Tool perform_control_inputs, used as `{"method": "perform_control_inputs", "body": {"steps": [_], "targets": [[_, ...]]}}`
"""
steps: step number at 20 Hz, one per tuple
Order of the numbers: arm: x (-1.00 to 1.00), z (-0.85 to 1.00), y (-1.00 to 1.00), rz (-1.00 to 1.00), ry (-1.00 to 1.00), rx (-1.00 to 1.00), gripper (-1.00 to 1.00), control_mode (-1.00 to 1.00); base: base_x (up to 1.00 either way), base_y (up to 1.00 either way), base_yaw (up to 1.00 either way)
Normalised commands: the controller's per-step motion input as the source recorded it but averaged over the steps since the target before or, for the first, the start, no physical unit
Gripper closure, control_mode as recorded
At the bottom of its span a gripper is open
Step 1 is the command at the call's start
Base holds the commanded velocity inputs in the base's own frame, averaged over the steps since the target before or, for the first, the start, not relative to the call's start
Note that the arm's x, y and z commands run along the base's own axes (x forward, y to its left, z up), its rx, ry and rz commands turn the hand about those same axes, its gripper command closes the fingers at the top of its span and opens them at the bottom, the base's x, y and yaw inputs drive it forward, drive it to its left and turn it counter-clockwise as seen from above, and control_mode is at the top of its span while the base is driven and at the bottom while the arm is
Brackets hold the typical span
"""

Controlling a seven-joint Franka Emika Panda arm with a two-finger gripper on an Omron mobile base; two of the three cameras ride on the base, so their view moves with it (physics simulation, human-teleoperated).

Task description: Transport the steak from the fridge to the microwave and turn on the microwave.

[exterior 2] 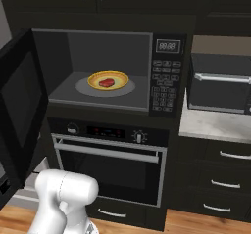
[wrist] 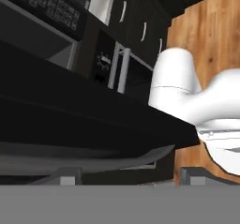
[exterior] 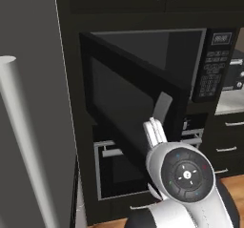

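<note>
Steak (exterior 2: 106, 82) on yellow plate (exterior 2: 121, 81) inside open microwave (exterior 2: 166, 76); pale counter (exterior 2: 215, 124) right; fingers (wrist: 126, 178) wide, holding nothing

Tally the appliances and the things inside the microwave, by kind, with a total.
Microwave: 1
Oven: 1
Toaster oven on the counter: 1
Fridge: 1
Yellow plate: 1
Steak: 1
Total: 6
</note>
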Motion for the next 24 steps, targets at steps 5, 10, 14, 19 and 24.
{"method": "perform_control_inputs", "body": {"steps": [5, 10, 14, 19, 24], "targets": [[0.27, -0.02, -0.36, -0.06, 0.0, 0.0, -1.0, -1.0, 0.0, 0.0, 0.0], [0.3, -0.05, -0.36, -0.05, 0.0, 0.0, -1.0, -1.0, 0.0, 0.0, 0.0], [0.38, -0.06, -0.36, -0.07, 0.0, 0.0, -1.0, -1.0, 0.0, 0.0, 0.0], [0.43, -0.07, -0.35, -0.09, 0.0, 0.0, -1.0, -1.0, 0.0, 0.0, 0.0], [0.47, -0.11, -0.34, -0.12, 0.0, 0.0, -1.0, -1.0, 0.0, 0.0, 0.0]]}}
